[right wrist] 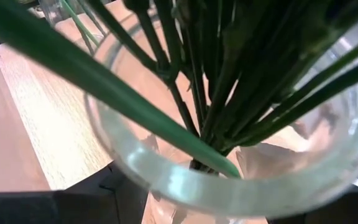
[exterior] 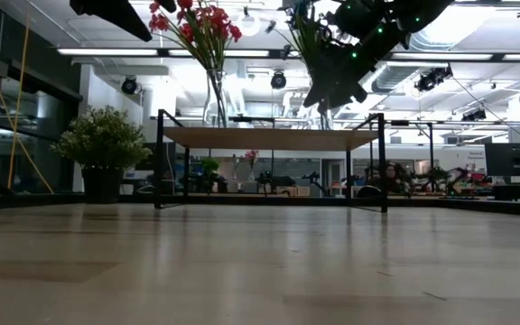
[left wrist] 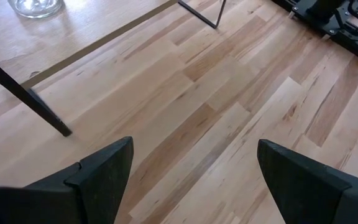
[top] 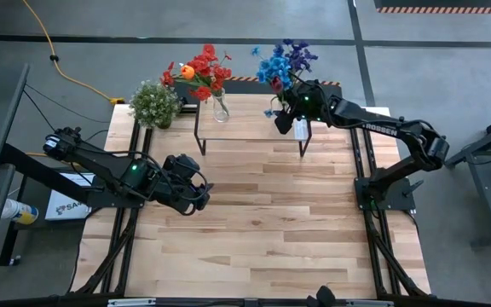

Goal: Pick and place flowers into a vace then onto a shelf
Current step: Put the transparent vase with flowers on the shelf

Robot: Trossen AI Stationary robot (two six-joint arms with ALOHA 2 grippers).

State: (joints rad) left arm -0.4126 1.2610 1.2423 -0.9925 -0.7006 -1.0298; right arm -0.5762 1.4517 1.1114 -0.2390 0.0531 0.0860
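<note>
The bare plank tabletop (exterior: 260, 271) fills the near ground, pale boards running to the far edge, where the shelf (top: 250, 124) stands on thin black legs. On the shelf's left part a clear glass vase (top: 220, 108) holds the red and orange flowers (top: 199, 70); a second glass vase (right wrist: 241, 180) at the shelf's right end holds the blue and purple flowers (top: 284, 61), their green stems crowded together inside its rim. The right gripper (top: 292, 119) hangs over that right end, just beside this vase; its fingers are partly open, but whether they press on the glass cannot be told, since the blooms and the arm cover them from above and the vase fills its wrist view. A bushy green potted plant (top: 154, 104) sits on the table just left of the shelf. The left gripper (left wrist: 191, 180) hovers above open boards on the table's left side, well apart from the shelf, fingers spread wide with nothing between them. Beyond the table lies grey floor with a yellow cable (top: 45, 47), and a bright hall with ceiling lights (exterior: 116, 51).
</note>
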